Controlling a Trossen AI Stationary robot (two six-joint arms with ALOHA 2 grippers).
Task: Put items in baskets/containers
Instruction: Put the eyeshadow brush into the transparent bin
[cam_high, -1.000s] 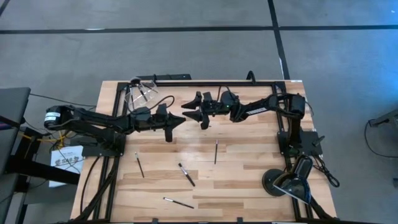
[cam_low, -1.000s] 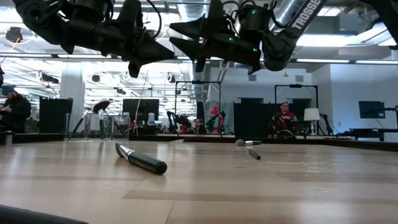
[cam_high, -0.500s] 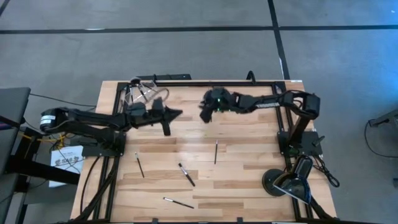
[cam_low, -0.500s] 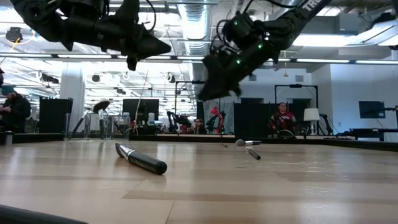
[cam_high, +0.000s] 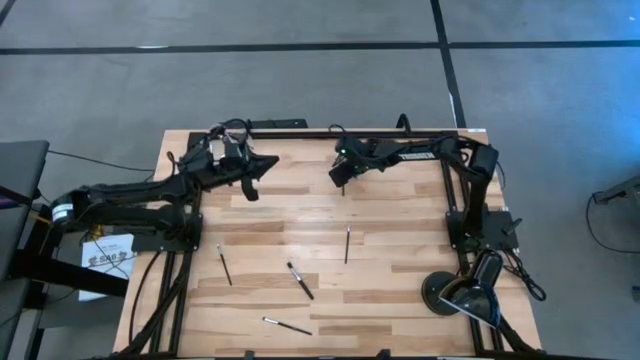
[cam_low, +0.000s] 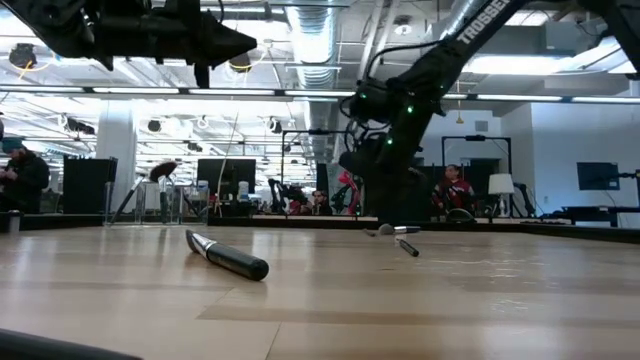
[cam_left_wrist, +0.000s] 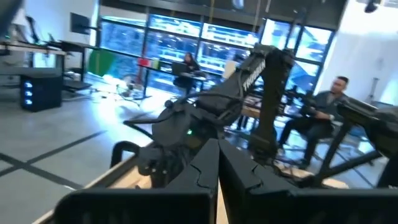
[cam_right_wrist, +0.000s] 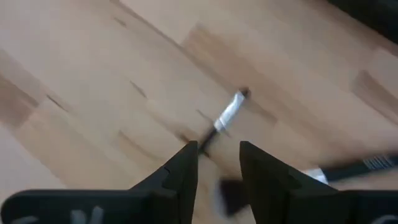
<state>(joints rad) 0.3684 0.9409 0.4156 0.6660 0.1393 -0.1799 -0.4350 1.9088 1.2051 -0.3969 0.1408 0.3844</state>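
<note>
Several slim brushes lie flat on the wooden table: one (cam_high: 347, 243) near the middle, and others (cam_high: 225, 265), (cam_high: 300, 281), (cam_high: 287, 326) toward the near edge. My right gripper (cam_high: 340, 184) is open and points steeply down over the far middle. In its wrist view a silver-ferruled brush (cam_right_wrist: 227, 115) lies just beyond the fingertips (cam_right_wrist: 217, 148), and a dark-handled one (cam_right_wrist: 357, 165) lies beside them. My left gripper (cam_high: 266, 163) hangs shut and empty, high over the far left. The clear cup (cam_high: 212, 141) is mostly hidden by that arm.
A black metal frame (cam_high: 300, 125) runs along the far edge and both sides of the table. A round black lamp base (cam_high: 443, 291) stands at the near right corner. In the low view a dark-headed brush (cam_low: 228, 258) lies closest. People sit in the room beyond the table.
My right gripper has tipped from level to pointing steeply down, sinking toward the table and drawing back a little toward the right. My left gripper, still shut, has risen and swung back toward the far left corner. The brushes on the table have kept still.
</note>
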